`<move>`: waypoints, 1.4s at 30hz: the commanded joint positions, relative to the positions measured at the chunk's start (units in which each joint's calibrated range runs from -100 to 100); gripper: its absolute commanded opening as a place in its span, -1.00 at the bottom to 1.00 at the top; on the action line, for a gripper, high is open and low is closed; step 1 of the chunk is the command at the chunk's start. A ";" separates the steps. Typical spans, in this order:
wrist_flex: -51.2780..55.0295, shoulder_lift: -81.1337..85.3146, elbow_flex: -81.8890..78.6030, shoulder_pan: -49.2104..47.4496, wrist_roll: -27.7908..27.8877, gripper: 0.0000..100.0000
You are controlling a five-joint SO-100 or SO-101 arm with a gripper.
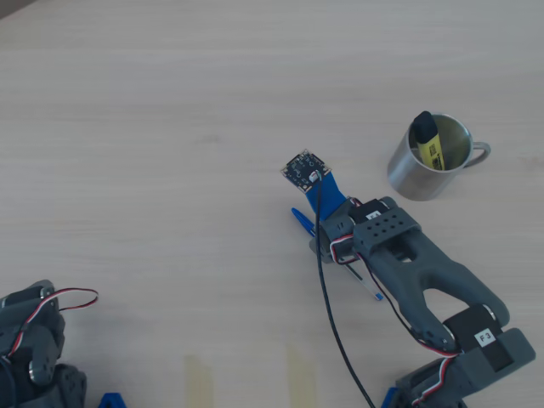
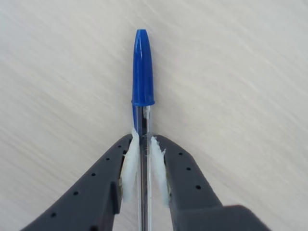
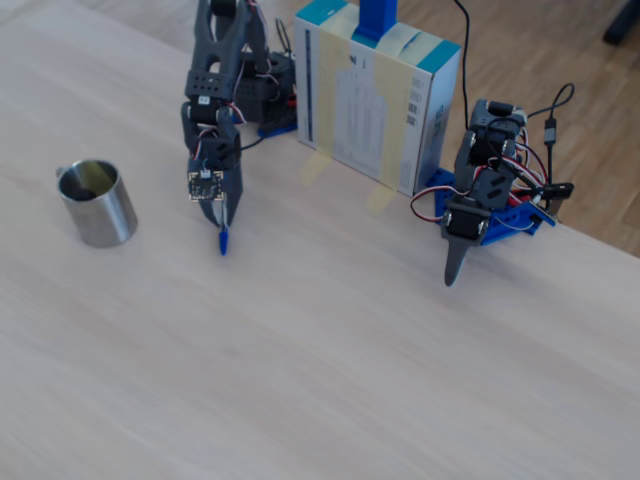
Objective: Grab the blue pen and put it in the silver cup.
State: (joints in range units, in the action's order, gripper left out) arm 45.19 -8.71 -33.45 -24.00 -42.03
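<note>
One blue pen (image 2: pixel 143 96) is lying on the pale wood-grain table (image 1: pixel 153 127), and I am pinching its clear barrel between my two dark fingers (image 2: pixel 185 178), whose white pads are pressing it from both sides. My gripper (image 2: pixel 144 144) is pointing down at the tabletop, with the smooth blue cap sticking out past my tips. One silver cup (image 1: pixel 425 166), shiny and cylindrical with a small loop handle, is standing well apart, holding one thick yellow marker (image 1: pixel 427 140) with a black cap.

The blue pen (image 2: pixel 143 72) lies flat (cap on), well apart from the silver cup (image 1: pixel 425 166).
</note>
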 commanded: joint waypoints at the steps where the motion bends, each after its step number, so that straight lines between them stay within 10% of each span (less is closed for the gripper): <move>1: 0.76 -0.18 -1.24 0.52 -0.11 -0.96; 42: -4.13 21.43 -4.32 -4.71 -0.11 -0.96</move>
State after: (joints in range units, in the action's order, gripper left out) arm 43.17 9.13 -38.05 -28.09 -41.88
